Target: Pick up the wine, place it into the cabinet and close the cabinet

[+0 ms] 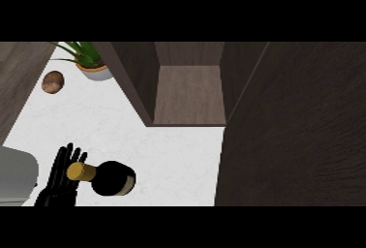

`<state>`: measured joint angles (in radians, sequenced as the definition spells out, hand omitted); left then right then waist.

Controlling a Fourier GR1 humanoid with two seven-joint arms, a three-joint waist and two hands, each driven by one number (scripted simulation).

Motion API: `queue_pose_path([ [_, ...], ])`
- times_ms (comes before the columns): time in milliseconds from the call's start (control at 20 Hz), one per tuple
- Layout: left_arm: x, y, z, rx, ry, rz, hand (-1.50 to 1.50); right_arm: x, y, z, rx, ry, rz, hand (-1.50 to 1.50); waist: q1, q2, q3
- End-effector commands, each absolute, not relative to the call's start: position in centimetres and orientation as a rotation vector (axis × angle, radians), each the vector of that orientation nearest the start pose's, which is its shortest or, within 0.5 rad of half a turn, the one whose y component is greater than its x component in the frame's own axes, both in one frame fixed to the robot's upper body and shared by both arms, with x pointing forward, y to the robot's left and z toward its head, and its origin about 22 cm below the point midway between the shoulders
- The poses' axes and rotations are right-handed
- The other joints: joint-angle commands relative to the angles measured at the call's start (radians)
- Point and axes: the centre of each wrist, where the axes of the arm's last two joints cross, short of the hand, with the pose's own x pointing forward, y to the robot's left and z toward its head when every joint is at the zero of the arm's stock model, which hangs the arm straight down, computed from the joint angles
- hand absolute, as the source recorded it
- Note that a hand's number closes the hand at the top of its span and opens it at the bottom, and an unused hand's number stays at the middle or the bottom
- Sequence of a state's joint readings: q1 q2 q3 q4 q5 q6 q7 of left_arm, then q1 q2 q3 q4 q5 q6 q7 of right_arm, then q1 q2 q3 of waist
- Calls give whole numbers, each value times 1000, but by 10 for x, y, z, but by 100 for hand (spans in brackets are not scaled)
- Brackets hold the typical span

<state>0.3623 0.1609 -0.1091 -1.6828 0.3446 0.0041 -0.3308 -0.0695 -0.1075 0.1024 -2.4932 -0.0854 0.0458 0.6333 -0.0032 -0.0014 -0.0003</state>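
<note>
Although not yet grasped, noted standing on the white counter (172,145) at about 7 o'clock of the view: wine (114,178), dark body with gold cap, seen from above. Left hand (61,169) found at 9 o'clock of the bottle, fingers straight and spread, closed on nothing; contact with the cap cannot be confirmed either way. Right hand not seen.

Cabinet (190,92) recorded at 12 o'clock, open, with bare shelf showing; cabinet door (300,126) swung out across 3 o'clock. Also logged near 11 o'clock, well apart from the bottle: potted plant (89,60) and a brown rounded item (53,81).

Step in hand judged as the grasp. Recommendations:
- Lower the hand so as to take the body rather than the narrow cap; likely to tip if pushed at the top.
- Wrap from the 9 o'clock side, thumb opposite fingers, before any lift.
- Lift straight up, then carry toward 12 o'clock, keeping clear of the cabinet's left wall and the door edge.
- Set down well back on the shelf to leave room for closing.

Risk: bottle nudged toward 3 o'clock before closure of the fingers.
</note>
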Motion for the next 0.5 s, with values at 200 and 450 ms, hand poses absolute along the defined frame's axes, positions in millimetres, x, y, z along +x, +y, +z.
queue_pose_path([
  [200,152,274,-58,-84,-1655,210,-150,122,-221,220,193,-1942,250,-150,1,0,0],
  [450,151,261,-76,-112,-1661,222,-150,117,-209,222,209,-1947,228,-150,0,0,0],
])
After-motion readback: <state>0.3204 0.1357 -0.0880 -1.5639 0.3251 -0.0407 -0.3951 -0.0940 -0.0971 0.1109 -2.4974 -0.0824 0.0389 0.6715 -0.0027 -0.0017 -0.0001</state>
